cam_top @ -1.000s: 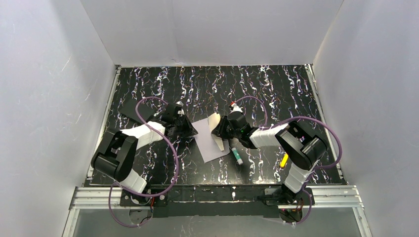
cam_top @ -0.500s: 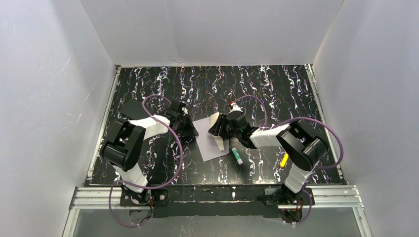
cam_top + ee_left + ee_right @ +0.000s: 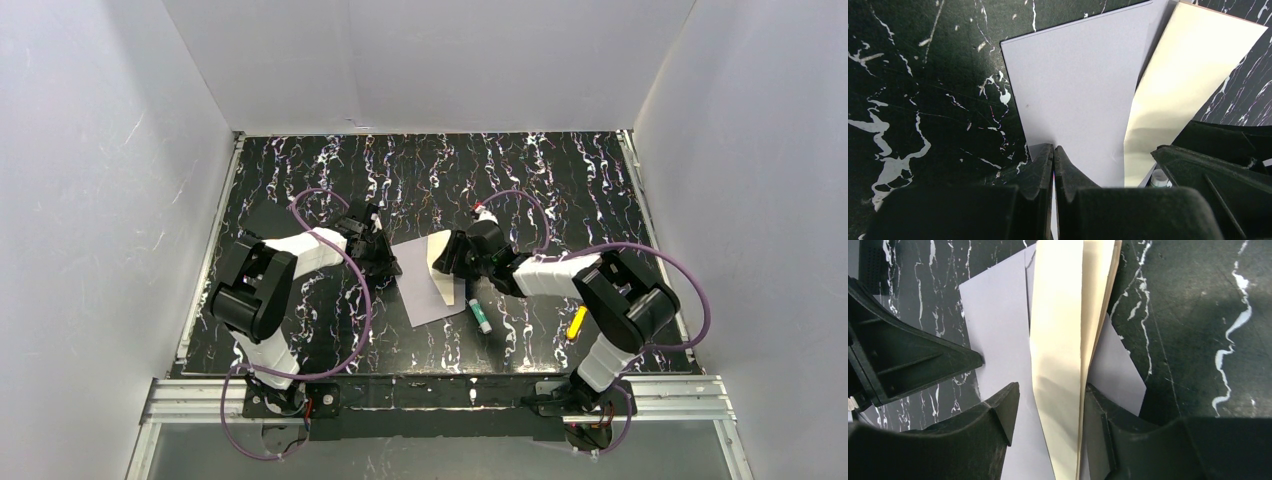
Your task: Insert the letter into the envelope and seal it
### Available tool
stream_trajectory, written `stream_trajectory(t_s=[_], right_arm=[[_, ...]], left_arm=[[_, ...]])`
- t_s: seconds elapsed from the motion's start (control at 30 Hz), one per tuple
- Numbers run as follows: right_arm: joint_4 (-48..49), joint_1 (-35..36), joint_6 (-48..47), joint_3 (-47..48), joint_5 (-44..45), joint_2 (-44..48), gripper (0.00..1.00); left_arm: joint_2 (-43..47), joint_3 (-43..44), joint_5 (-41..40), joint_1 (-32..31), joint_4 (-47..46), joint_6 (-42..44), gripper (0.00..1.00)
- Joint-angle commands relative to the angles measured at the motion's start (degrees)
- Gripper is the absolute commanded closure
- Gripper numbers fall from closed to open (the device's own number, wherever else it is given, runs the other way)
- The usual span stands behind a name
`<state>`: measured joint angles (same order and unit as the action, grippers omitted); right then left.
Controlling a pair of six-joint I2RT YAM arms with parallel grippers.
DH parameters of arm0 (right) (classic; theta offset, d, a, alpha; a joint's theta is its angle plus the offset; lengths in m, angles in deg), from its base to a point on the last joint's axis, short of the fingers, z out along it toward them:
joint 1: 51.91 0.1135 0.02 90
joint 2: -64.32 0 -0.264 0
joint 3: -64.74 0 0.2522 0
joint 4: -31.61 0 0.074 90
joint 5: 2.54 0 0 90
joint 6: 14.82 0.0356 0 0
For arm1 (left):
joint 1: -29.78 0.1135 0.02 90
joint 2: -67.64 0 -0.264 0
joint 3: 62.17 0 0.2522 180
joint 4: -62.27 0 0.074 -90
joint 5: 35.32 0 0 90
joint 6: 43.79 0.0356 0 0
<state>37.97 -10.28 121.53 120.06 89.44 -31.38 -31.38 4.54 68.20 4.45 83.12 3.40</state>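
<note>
— Where's the letter right now?

— I've got the letter folded, cream side out, standing tilted on its long edge across the envelope, in the middle of the worktop. From the right wrist camera, lavender paper shows on both sides of it.

— Is it inside yet?

— I can't tell whether its lower edge sits in the pocket or just on top.

— Right gripper?

— The right gripper straddles the letter with its jaws apart. One finger stands clear of the paper, over the envelope. The other is just beside the fold's loose edges, maybe touching. No squeeze on it.

— And the left?

— The left gripper is down at the envelope's opposite edge. Its jaws are closed and pressing down on top of the envelope near that edge, and I see a sliver of pale paper between them. Otherwise the envelope lies flat.

— Anything else nearby?

— A green-and-white tube lies just beside the envelope's near right corner. A small yellow thing lies farther right, well apart from the paper.
</note>
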Motion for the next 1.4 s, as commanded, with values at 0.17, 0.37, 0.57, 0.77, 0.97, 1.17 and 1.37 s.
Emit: stream_trajectory(t_s=[0.17,0.37,0.57,0.77,0.97,1.17,1.37], right_arm=[[-1.18,-1.5,1.17,-3.05,1.83,5.67,0.73],[-5.65,-3.12,0.61,-1.33,-5.25,1.11,0.99],[-8.36,-4.32,-2.55,-0.93,-7.95,0.94,0.99],[-12.97,-7.0,-8.32,1.99,-11.95,1.18,0.99],[-15.34,-6.88,-12.76,6.28,-17.41,-2.75,0.99],[-15.62,-6.05,-11.13,5.98,-15.43,-3.11,0.99],[-21.44,-6.03,-7.4,5.71,-11.66,-1.96,0.99]], left_arm=[[-4.19,-1.43,-4.96,0.01,7.09,1.92,1.0],[-4.62,-1.34,-5.19,0.01,6.51,0.63,1.0],[-4.6,-2.14,-6.82,0.01,5.83,-1.03,1.0],[-4.81,-1.74,-7.36,0.01,5.96,-0.21,1.0],[-4.69,-1.57,-6.84,0.0,5.41,-0.32,1.0],[-4.27,-2.18,-6.74,0.01,4.8,-1.37,1.0],[-3.51,-2.84,-7.89,0.01,4.25,-2.48,1.0]])
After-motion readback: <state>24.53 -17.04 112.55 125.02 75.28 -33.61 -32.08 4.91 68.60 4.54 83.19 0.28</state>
